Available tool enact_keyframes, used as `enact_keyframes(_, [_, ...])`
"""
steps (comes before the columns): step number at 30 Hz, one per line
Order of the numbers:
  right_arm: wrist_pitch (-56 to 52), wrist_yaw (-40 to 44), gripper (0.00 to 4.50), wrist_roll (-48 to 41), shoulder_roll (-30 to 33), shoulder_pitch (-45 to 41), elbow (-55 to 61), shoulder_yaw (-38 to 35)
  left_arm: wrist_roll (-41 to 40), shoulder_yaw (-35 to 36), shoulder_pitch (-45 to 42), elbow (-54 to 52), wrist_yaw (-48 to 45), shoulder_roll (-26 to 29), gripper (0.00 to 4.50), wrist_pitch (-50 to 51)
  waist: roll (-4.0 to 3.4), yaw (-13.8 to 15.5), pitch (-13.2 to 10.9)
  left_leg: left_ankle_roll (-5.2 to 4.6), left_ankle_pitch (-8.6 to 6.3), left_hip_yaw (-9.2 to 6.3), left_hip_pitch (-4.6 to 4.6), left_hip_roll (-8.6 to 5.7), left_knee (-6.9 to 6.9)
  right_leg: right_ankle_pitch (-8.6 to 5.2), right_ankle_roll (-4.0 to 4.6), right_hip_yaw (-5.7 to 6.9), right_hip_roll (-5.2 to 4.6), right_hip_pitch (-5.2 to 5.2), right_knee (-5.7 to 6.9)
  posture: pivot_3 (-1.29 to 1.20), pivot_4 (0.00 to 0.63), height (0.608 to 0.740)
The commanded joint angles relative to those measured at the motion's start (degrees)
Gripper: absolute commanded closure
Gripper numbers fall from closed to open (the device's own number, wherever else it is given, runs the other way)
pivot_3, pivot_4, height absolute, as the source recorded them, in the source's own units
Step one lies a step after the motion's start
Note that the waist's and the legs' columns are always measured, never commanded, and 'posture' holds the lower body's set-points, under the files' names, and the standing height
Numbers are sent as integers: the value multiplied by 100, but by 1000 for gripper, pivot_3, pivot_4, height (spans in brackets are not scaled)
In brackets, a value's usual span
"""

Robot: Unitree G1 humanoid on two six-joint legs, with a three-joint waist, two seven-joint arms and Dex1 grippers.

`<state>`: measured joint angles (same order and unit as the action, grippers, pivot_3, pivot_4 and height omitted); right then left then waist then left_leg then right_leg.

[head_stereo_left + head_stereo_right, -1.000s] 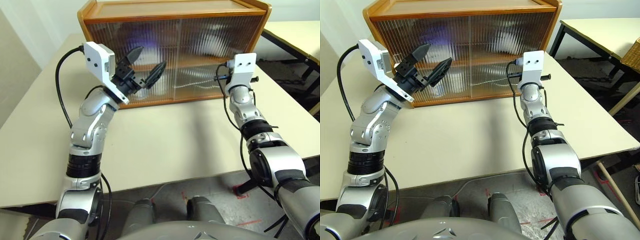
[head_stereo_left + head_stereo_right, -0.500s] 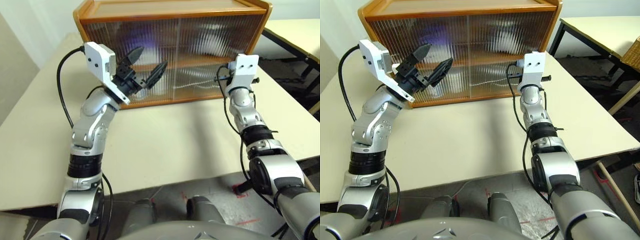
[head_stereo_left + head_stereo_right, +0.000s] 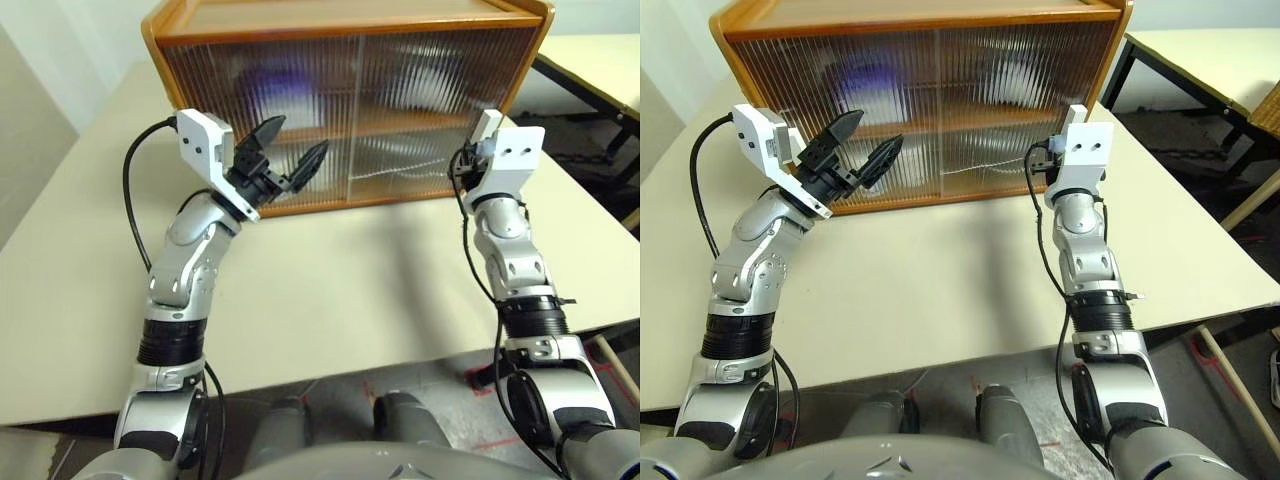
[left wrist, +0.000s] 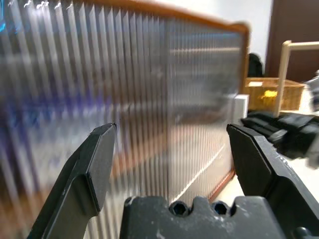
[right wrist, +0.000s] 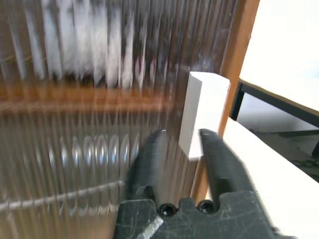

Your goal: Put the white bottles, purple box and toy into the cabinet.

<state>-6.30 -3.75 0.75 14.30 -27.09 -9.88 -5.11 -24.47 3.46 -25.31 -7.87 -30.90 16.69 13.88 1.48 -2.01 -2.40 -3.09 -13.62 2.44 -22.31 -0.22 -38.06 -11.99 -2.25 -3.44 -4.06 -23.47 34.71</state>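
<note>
The cabinet point(image 3: 350, 20) stands at the back of the table with both ribbed doors slid shut. Behind the left door glows a lilac blur point(image 3: 268, 82), likely the purple box. A white shape with a touch of red point(image 5: 89, 45), likely the toy, sits on the shelf behind the right door. The white bottles are hidden behind the ribbing. My left gripper point(image 3: 298, 137) hovers open and empty in front of the left door. My right gripper point(image 5: 185, 137) is open a little, its tips just short of the right door's white handle point(image 5: 203, 114).
The cream table point(image 3: 330, 290) stretches bare in front of the cabinet, its near edge close to me. A second table point(image 3: 600, 60) stands at the right rear, with a wicker basket point(image 4: 271, 94) beyond the cabinet's right end.
My right gripper has drawn back from the cabinet's right end and its fingers have parted. The left arm has sunk a little, gripper still open.
</note>
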Motion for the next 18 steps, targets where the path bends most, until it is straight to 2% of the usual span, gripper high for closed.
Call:
enact_keyframes(1, [33,1000,1479,-492,301,841,946,-22,111,139,332,184,-42,80,0,-225,0,-8,0,2,-1,-1,1,0,0,-3,-5,0,0,2,-4,2,0,740])
enact_keyframes(3, [135,1694,725,-1062,414,1466,1368,-143,194,240,633,220,45,104,0,-380,1,-10,0,4,-3,0,2,1,1,-15,-10,-1,0,5,-12,4,0,740])
enact_keyframes(5, [-51,1863,22,-1487,350,1910,1699,-358,274,307,894,223,152,86,0,-510,1,-23,1,5,-3,0,6,5,3,-30,-13,-1,2,7,-12,4,0,740])
enact_keyframes(10, [405,1903,22,-1213,271,3213,2325,-303,911,595,1952,-30,1168,-269,0,-1014,4,-6,2,39,-23,3,19,14,3,-36,2,1,1,8,2,1,0,740])
enact_keyframes(12, [519,1846,22,-1150,166,3558,2484,-276,1122,671,2410,-227,1517,-424,0,-1128,7,-7,2,42,-25,3,18,17,3,-62,47,1,-2,4,5,-1,0,740])
enact_keyframes(14, [648,1861,22,-1085,96,3791,2577,-222,1308,697,2832,-429,1804,-568,0,-1166,9,-2,3,44,-26,3,19,18,2,-80,78,4,-10,4,8,-4,0,740])
enact_keyframes(18, [726,1730,22,-953,-81,3936,2508,-187,1704,795,3422,-613,2382,-799,0,-1270,17,3,5,47,-27,21,15,19,3,-81,82,36,-59,2,12,5,0,740])
